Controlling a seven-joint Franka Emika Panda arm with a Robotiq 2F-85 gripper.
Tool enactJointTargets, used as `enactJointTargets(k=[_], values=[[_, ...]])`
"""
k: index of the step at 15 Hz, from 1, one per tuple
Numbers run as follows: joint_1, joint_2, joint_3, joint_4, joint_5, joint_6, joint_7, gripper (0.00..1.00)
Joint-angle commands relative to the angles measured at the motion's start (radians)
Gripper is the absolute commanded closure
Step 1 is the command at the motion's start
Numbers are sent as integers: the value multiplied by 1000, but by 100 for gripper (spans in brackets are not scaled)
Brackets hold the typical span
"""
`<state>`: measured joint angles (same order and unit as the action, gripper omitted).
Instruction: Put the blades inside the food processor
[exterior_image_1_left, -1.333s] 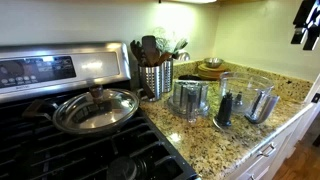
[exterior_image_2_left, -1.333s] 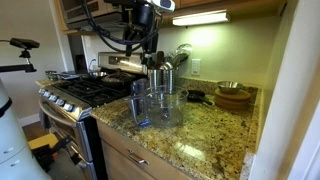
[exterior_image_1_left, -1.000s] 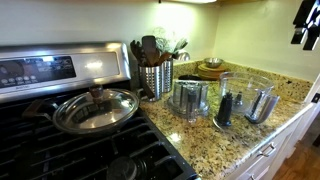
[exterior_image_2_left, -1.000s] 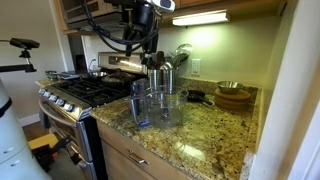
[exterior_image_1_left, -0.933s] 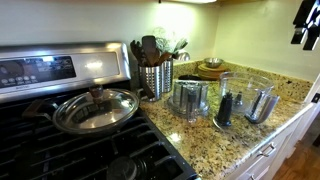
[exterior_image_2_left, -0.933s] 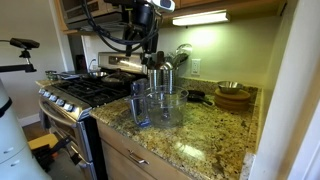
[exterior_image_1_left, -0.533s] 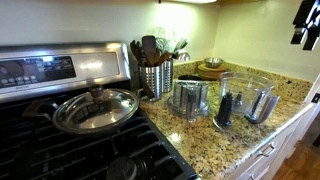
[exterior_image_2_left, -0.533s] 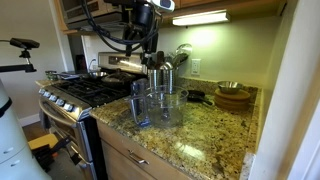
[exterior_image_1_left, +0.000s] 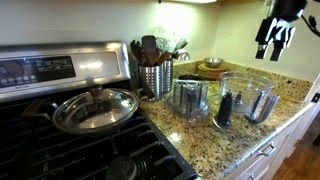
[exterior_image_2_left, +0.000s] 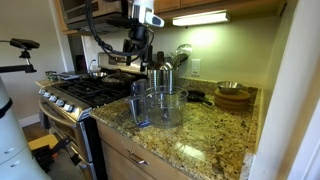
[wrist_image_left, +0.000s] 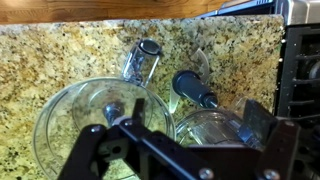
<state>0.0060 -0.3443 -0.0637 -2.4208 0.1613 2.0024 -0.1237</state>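
In an exterior view, the gripper (exterior_image_1_left: 273, 38) hangs high above the granite counter (exterior_image_1_left: 290, 100), well apart from everything on it. Its jaws are spread and hold nothing. Below it stands the clear food processor bowl (exterior_image_1_left: 250, 95). The dark blade piece (exterior_image_1_left: 225, 108) sits on the counter just beside the bowl, between it and a second clear container (exterior_image_1_left: 190, 98). Only a short dark centre post shows inside the bowl, so the blades are not yet in place.

In an exterior view from the counter's end, the gripper (exterior_image_2_left: 136, 46) sits up near the cabinets, above the bowl (exterior_image_2_left: 166, 106). This view is too small to show how the jaws stand.

In the wrist view, the gripper (wrist_image_left: 178, 140) looks straight down with its jaws wide open and empty. The bowl (wrist_image_left: 70, 125) lies below with its centre post bare. The blade piece (wrist_image_left: 193, 88) lies on the granite outside it, near its rim, with a clear tube-like part (wrist_image_left: 146, 58) close by.

As a judgement, the task is at its start. Reaching down, grasping the blades, lifting them and seating them in the bowl are all left to do.
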Motion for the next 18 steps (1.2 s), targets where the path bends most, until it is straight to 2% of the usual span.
enactJointTargets(k=[1, 6, 7, 12, 18], values=[[34, 97, 80, 24, 6, 112, 105, 0], [52, 179, 146, 56, -16, 208, 225, 0], [55, 157, 138, 27, -4, 191, 175, 0], [55, 170, 140, 33, -5, 192, 178, 0], [63, 169, 156, -25, 29, 269, 235, 0]])
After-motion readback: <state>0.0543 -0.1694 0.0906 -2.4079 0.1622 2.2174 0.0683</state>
